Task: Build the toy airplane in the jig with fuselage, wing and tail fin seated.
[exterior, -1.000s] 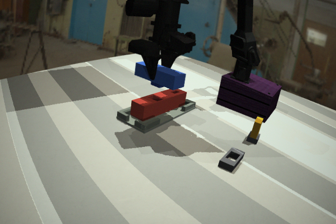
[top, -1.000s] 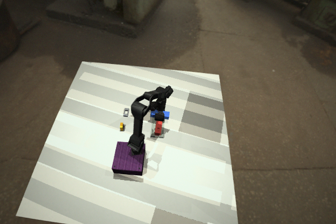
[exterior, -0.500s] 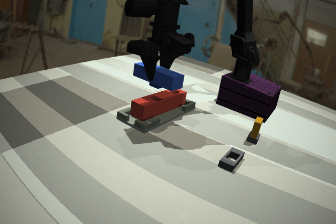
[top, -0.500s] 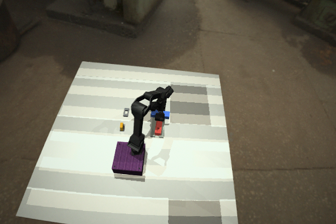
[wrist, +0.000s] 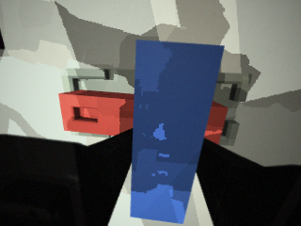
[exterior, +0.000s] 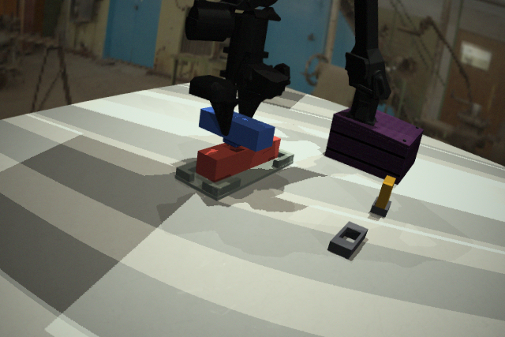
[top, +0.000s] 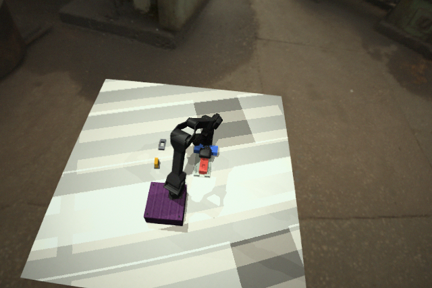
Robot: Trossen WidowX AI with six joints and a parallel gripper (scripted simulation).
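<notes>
My gripper [exterior: 237,125] [wrist: 164,135] is shut on the blue wing [top: 213,150] [exterior: 244,131] [wrist: 165,94], held level and crosswise over the red fuselage [top: 203,167] [exterior: 208,163] [wrist: 105,124]. The wing's tab shows just above the fuselage's top, close to its socket; whether its tip has entered is unclear. The fuselage lies flat in the grey-green jig [exterior: 222,187] [wrist: 230,134]. The fuselage's tail socket shows empty in the wrist view. The yellow tail fin [top: 156,162] [exterior: 385,194] stands upright in a small dark holder, away from the jig.
A dark grey hollow block [top: 161,148] [exterior: 339,245] lies near the fin's dark holder [exterior: 379,209]. The purple base block [top: 162,204] [exterior: 367,144] carries the arm, beyond the fin in the exterior view. Large shadows cross the table.
</notes>
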